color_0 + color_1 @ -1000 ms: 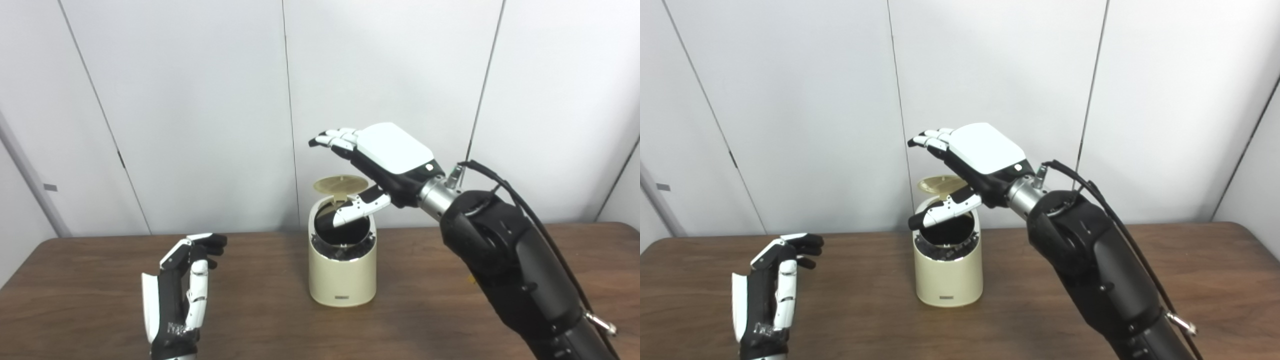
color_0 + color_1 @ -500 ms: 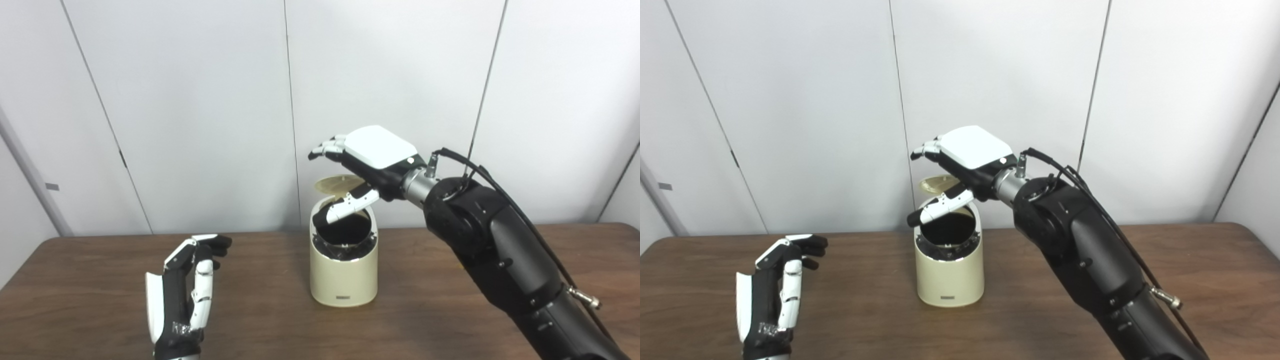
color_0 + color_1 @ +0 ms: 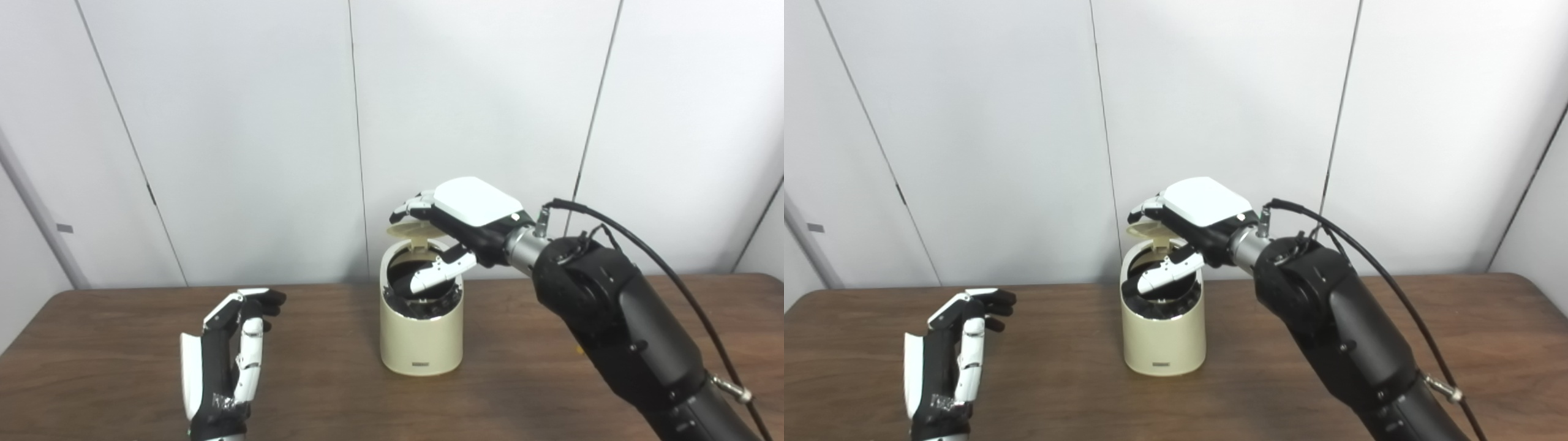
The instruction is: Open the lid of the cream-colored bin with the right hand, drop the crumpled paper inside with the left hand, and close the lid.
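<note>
Cream bin (image 3: 420,343), frame centre: lid (image 3: 409,229) is tilted half-open under the spread fingers of the right hand (image 3: 465,214), nothing gripped. Left hand (image 3: 223,361), lower left, is held upright above the table (image 3: 520,386), fingers loosely curled, empty.

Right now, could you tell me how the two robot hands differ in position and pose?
The right robot hand is raised over the open bin, fingers at its lid; the left robot hand waits low over the table. Right faces palm down, left stands edge-up. Both hold nothing.
</note>
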Controlling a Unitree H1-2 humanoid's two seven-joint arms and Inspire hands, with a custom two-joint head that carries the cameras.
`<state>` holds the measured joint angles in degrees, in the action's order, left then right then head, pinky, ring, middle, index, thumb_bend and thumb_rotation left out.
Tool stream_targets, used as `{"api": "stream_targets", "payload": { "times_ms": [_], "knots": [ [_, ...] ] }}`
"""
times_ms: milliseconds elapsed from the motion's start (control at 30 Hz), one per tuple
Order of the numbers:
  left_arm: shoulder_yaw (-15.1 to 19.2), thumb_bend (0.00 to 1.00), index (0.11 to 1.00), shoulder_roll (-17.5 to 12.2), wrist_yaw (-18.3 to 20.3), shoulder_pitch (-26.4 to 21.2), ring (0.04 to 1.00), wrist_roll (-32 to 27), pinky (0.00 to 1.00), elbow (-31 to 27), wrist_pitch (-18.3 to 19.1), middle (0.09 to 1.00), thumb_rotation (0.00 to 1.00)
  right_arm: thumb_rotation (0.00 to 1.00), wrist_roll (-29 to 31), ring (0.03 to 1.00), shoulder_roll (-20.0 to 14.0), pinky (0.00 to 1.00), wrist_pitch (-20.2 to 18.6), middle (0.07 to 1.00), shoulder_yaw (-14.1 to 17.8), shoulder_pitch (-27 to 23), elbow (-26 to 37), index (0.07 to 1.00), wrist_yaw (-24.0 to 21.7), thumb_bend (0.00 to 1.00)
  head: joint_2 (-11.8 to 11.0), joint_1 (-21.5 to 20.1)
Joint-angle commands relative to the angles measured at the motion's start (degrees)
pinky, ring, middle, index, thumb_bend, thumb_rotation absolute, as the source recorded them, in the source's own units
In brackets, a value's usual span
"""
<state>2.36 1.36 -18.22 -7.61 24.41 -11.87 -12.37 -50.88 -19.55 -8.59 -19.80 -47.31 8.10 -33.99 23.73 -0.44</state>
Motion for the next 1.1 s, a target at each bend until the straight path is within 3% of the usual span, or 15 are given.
{"api": "stream_targets", "payload": {
  "times_ms": [0, 533, 867, 1067],
  "knots": [
    [0.2, 0.36, 0.544, 0.1, -0.4, -1.4, 0.557, 0.4, 0.46, -1.7, -0.8, 0.583, 0.98, 0.88, 0.1, 0.916, -1.0, 0.86, -0.7, 0.882, 1.4, -1.3, 2.9, 0.828, 0.0, 0.93, 0.1, 0.0],
    [0.6, 0.37, 0.537, 0.0, 0.5, -1.3, 0.556, 0.0, 0.45, -3.3, -0.2, 0.579, 0.98, 0.94, 1.1, 0.891, -1.5, 0.82, -1.5, 0.851, 2.9, 4.9, 8.4, 0.811, -1.7, 0.96, 0.9, -0.2],
    [0.8, 0.38, 0.530, 0.0, 1.4, -1.2, 0.553, -0.3, 0.46, -5.4, 1.4, 0.574, 0.97, 0.92, 3.2, 0.872, -1.9, 0.82, -1.9, 0.821, 4.1, 7.6, 9.9, 0.788, -1.3, 0.93, 2.7, -0.4],
    [0.9, 0.39, 0.529, 0.3, 2.2, -0.7, 0.556, -0.9, 0.46, -7.2, 2.9, 0.574, 0.96, 0.92, 2.7, 0.874, -2.0, 0.81, -3.0, 0.820, 3.4, 8.8, 11.2, 0.787, -3.2, 0.95, 3.8, -0.1]
  ]
}}
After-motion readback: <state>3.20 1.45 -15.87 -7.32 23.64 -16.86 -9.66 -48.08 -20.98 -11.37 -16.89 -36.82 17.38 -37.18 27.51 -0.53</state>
